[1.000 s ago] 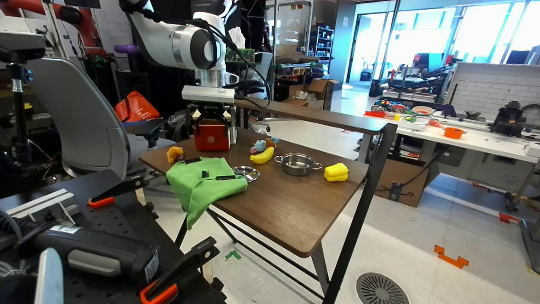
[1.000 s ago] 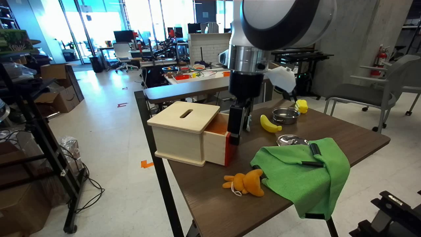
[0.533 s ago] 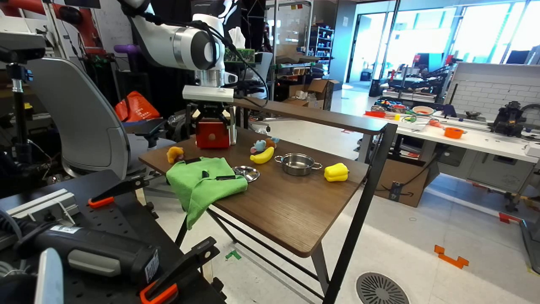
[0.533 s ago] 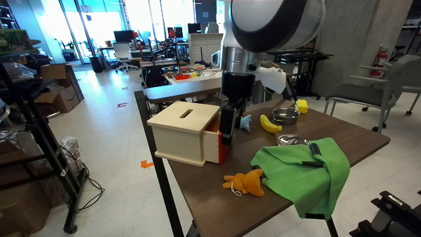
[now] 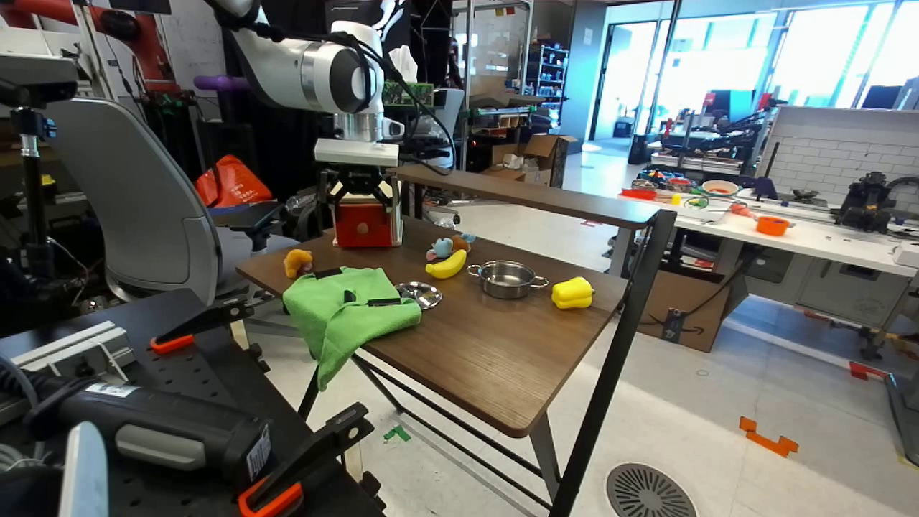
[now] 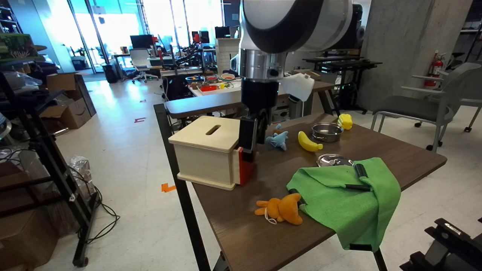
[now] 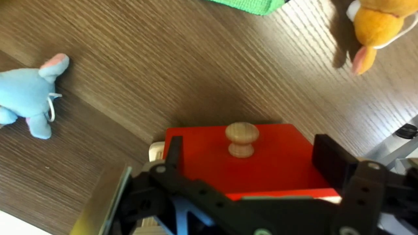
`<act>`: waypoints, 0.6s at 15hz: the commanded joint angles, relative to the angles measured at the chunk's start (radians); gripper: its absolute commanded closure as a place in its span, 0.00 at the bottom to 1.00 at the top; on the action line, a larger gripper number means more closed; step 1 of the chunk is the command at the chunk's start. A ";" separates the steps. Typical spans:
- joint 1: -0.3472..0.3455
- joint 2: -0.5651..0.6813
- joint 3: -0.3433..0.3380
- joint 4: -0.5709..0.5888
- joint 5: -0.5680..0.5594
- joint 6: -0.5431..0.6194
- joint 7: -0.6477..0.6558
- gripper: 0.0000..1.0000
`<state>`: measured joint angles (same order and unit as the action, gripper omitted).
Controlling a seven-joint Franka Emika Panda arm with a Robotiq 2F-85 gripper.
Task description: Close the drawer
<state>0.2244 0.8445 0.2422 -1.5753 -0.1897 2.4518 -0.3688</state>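
— Our claw stands wide across the drawer, which juts slightly from its box. What could go wrong?
— If we push unevenly, it may skew and jam just short.

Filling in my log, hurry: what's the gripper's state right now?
Gripper: open, holding nothing; in the wrist view the drawer knob shows between its spread fingers, ungripped.
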 commanded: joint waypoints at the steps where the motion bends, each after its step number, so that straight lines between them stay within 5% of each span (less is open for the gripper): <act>1: 0.018 0.042 -0.002 0.078 0.012 -0.045 0.004 0.00; 9: 0.038 0.083 -0.008 0.135 0.006 -0.034 0.017 0.00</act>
<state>0.2442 0.8953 0.2420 -1.4973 -0.1897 2.4385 -0.3603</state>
